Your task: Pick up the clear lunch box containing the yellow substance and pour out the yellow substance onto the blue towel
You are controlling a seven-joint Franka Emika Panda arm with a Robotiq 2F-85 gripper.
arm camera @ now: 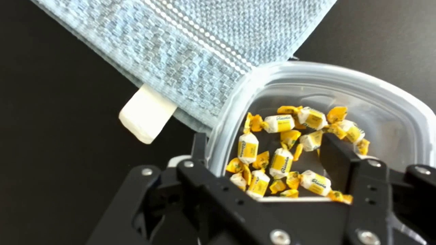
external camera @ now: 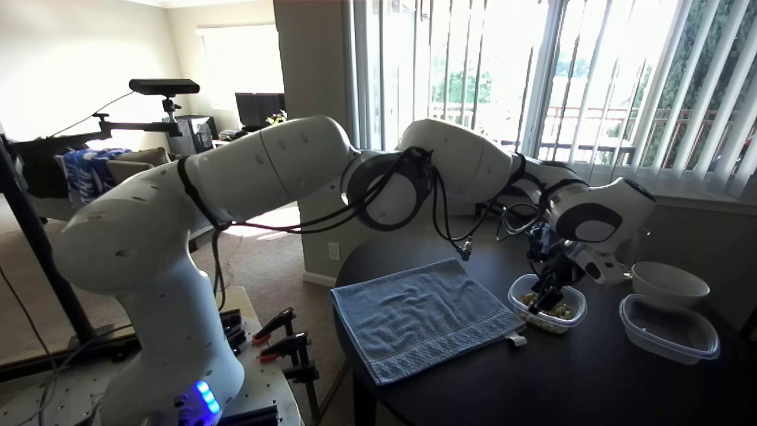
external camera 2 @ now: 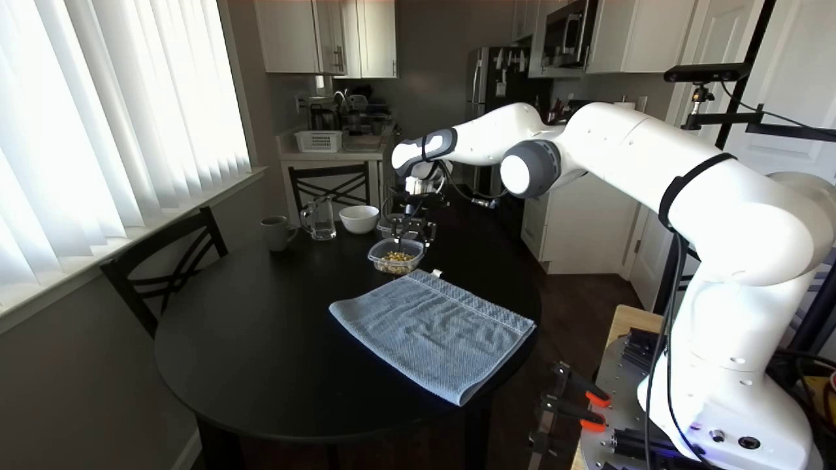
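Note:
The clear lunch box (external camera: 575,319) stands upright on the dark table, and it also shows in an exterior view (external camera 2: 376,256) and in the wrist view (arm camera: 381,84). The yellow substance, yellow-and-white wrapped candies (arm camera: 281,163), lies inside it. The blue towel (external camera: 423,319) lies flat beside it; its corner meets the box rim in the wrist view (arm camera: 204,51). My gripper (arm camera: 267,153) is open and low over the box. In the wrist view its left finger is just outside the rim and its right finger is over the inside, among the candies. The near part of the box is hidden by the gripper.
Another clear container (external camera: 668,331) and a white bowl (external camera: 668,284) stand beyond the box. A glass pitcher (external camera 2: 320,219) and a grey mug (external camera 2: 277,233) stand near the window side. The round table's edge (external camera 2: 366,431) runs past the towel.

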